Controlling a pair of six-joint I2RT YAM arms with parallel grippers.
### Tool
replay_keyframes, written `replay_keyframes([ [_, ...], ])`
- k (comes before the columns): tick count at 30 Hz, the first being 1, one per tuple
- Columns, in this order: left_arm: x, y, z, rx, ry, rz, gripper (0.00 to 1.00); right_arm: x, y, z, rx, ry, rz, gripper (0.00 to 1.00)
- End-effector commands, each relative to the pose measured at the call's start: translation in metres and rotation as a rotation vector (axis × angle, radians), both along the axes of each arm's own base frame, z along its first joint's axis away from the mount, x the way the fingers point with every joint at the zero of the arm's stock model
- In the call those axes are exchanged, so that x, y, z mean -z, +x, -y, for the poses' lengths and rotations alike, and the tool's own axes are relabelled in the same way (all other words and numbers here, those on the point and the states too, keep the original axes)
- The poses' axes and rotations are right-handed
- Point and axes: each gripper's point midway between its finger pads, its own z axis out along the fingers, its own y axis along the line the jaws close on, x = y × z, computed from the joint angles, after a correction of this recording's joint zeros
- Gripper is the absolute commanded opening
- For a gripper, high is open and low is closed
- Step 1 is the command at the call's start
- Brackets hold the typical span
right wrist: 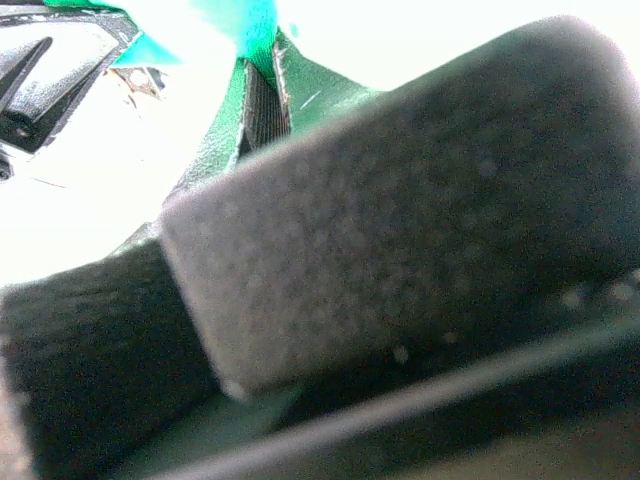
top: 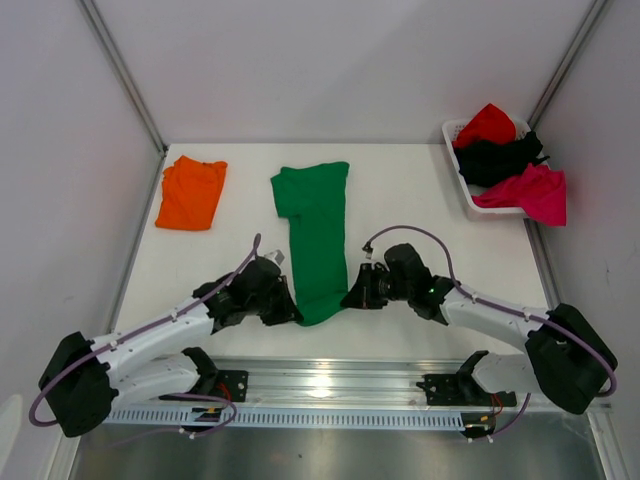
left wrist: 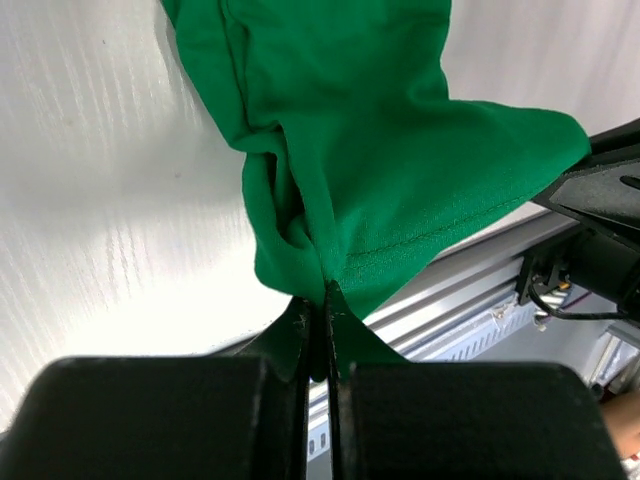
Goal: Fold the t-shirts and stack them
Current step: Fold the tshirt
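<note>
White table (top: 420, 205) fills the centre, evenly lit. Plain pale walls (top: 340, 60) at top and both sides, metal posts (top: 121, 72) in upper corners. Aluminium rail (top: 330, 380) runs along the bottom.

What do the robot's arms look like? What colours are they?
The left arm and right arm are white tubes joined by chunky black joints. A thin purple cable runs along each one. The left pincer and right pincer are black, each with two flat, blocky fingers. Both arms have black bases bolted to a silver rail.
</note>
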Motion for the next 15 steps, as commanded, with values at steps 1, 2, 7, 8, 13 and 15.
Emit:
replay_keyframes([
  [1, -0.009, 0.012, 0.004, 0.017, 0.025, 0.054, 0.01, -0.013, 0.016, -0.005, -0.001, 0.006, 0.058, 0.0],
  [2, -0.014, 0.017, 0.006, 0.014, 0.025, 0.067, 0.01, -0.012, 0.017, -0.005, -0.004, 0.005, 0.058, 0.0],
  [7, -0.018, 0.033, 0.003, -0.016, 0.085, 0.093, 0.01, -0.014, 0.035, -0.006, -0.001, -0.002, 0.072, 0.0],
  [8, -0.019, 0.038, 0.005, -0.021, 0.087, 0.092, 0.01, -0.018, 0.04, -0.009, -0.005, 0.006, 0.076, 0.0],
  [13, -0.026, 0.057, 0.009, -0.055, 0.081, 0.093, 0.01, -0.023, 0.056, -0.011, 0.008, 0.009, 0.084, 0.0],
  [15, -0.027, 0.063, 0.01, -0.056, 0.09, 0.096, 0.01, -0.022, 0.06, -0.012, 0.007, 0.01, 0.081, 0.0],
])
